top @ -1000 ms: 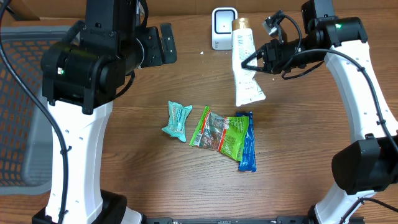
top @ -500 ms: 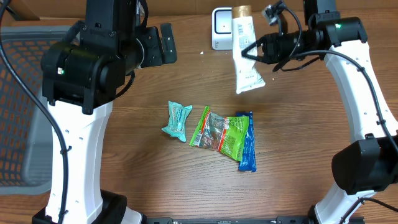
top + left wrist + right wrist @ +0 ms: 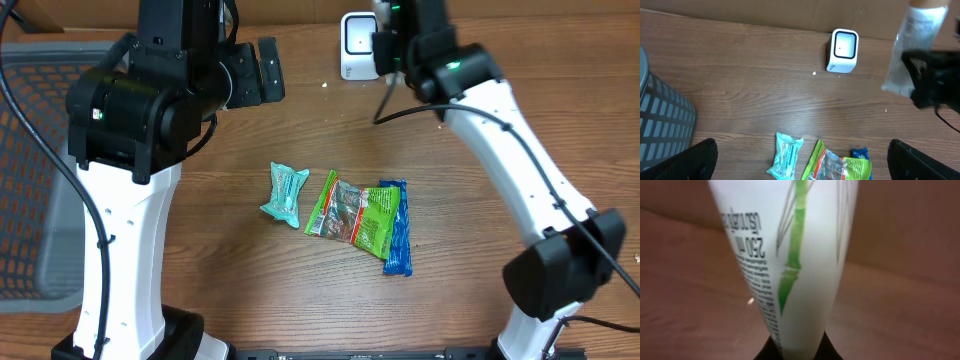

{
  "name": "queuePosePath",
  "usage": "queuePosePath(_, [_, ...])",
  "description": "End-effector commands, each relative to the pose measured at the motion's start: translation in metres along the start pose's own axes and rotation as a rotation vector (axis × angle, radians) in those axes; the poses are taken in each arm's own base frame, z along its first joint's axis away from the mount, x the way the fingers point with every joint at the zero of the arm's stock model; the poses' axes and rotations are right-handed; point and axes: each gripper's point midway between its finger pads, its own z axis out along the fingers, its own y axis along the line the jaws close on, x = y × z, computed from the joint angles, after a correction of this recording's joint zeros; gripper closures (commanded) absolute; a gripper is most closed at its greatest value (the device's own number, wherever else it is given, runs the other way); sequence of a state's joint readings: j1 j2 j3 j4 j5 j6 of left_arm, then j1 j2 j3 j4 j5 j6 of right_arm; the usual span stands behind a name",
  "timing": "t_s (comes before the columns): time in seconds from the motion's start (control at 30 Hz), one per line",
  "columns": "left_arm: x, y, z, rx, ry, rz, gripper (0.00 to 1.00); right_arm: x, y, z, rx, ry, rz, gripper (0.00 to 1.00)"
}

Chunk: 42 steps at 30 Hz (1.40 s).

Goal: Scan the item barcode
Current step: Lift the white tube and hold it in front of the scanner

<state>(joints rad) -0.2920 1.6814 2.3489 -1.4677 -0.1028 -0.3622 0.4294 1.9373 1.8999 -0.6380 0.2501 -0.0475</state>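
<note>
Overhead: the left end effector point(image 3: 257, 70) hangs spread wide, holding nothing. The scanner point(image 3: 356, 45) stands at the far edge of the surface point(image 3: 250, 290).

Left wrist: the right end effector point(image 3: 932, 75) holds the tube point(image 3: 917, 40) aloft, right of the scanner.

Right wrist: its 2 fingers point(image 3: 762, 356) are clamped on the tube. No barcode shows, so a wrongly turned tube could miss the scan.

Table point(image 3: 230, 290): brown wood grain, smooth, low sheen; I cannot tell solid wood from laminate.
Tube point(image 3: 790, 255): smooth white plastic, softly glossy, printed in green and grey.
Scanner point(image 3: 842, 51): hard white plastic, smooth; I see a darker, shinier face.
Green packet point(image 3: 355, 210): crinkled glossy film.
Left arm shell point(image 3: 125, 250): glossy white plastic; its black housings look matt to me.
Basket point(image 3: 662, 120): grey plastic grid, matt.
</note>
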Motion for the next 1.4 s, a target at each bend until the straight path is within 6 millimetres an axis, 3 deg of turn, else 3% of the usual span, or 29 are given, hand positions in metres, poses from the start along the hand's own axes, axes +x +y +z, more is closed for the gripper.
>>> queuePosePath(0.0, [-0.006,0.003,-0.011,-0.003,-0.035,0.013,0.01,-0.014,-0.028,0.016,0.214,-0.039,-0.227,0.96])
queuePosePath(0.27, [-0.005,0.003,-0.011,-0.003,-0.035,0.013,0.0,0.001,-0.031,0.081,0.343,-0.049,-0.436,0.96])
queuePosePath(0.57, [-0.005,0.003,-0.011,-0.003,-0.035,0.013,0.0,0.024,-0.017,0.146,0.388,-0.079,-0.657,0.96])
queuePosePath(0.67, [-0.005,0.003,-0.011,-0.003,-0.035,0.013,0.0,0.028,-0.015,0.155,0.398,-0.088,-0.711,0.96])
queuePosePath(1.03, [-0.005,0.003,-0.011,-0.002,-0.035,0.013,0.0,0.016,-0.019,0.157,0.41,-0.115,-0.857,0.96])
queuePosePath(1.37, [-0.005,0.003,-0.011,-0.002,-0.035,0.013,0.0,0.029,-0.044,0.166,0.402,-0.056,-0.922,0.96])
